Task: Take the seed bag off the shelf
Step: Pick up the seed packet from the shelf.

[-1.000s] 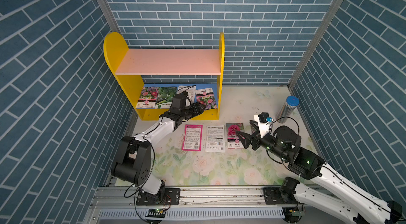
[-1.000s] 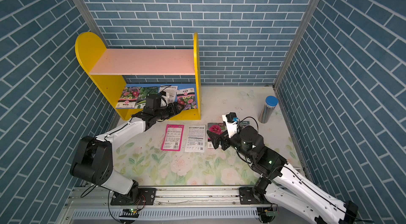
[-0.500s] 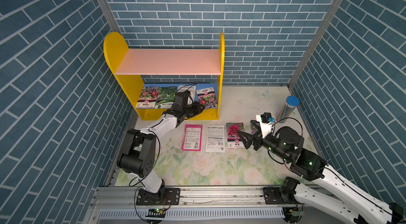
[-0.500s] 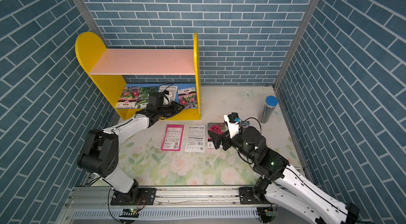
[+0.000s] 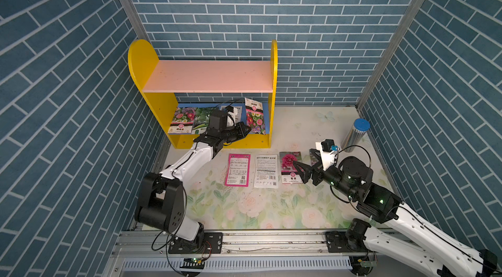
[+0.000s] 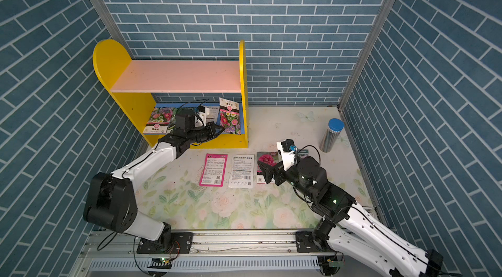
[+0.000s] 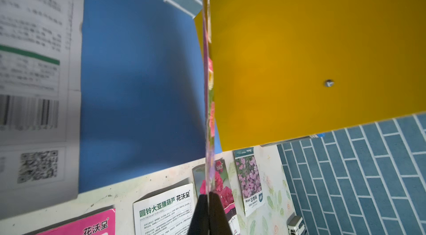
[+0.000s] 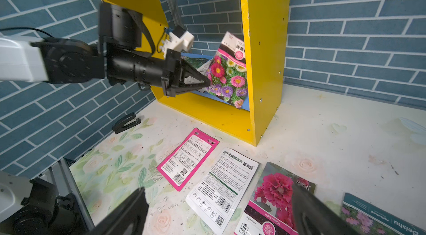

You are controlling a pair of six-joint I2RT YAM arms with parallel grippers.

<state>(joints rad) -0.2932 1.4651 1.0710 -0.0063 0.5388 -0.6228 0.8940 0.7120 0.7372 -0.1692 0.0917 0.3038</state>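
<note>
The shelf [image 5: 206, 80] [image 6: 176, 76] stands at the back left, with yellow sides, a pink upper board and a blue lower board [image 7: 138, 72]. A seed bag [image 5: 254, 118] [image 6: 230, 119] [image 8: 228, 74] printed with mixed flowers stands tilted up at the lower board's right end, beside the yellow side panel. My left gripper [image 5: 247, 129] [image 6: 222, 129] [image 8: 207, 81] [image 7: 209, 195] is shut on that bag's near edge; the left wrist view shows the bag [image 7: 208, 84] edge-on. My right gripper [image 5: 303, 157] [image 8: 219, 210] hangs open above the table, holding nothing.
Three more bags lie on the lower board: a flower one [image 5: 182, 119], a green one [image 5: 201, 122] and a white one [image 7: 34, 61]. On the table lie a pink bag [image 5: 237, 169], a white bag [image 5: 266, 171] and a hollyhock bag [image 5: 290, 167]. A blue-lidded metal can [image 5: 355, 134] stands at the right, a black stapler [image 8: 126, 122] at the left wall.
My left gripper has closed on the flower seed bag's edge, and the bag now stands tilted up instead of lying flat. The right arm has shifted slightly, still open.
</note>
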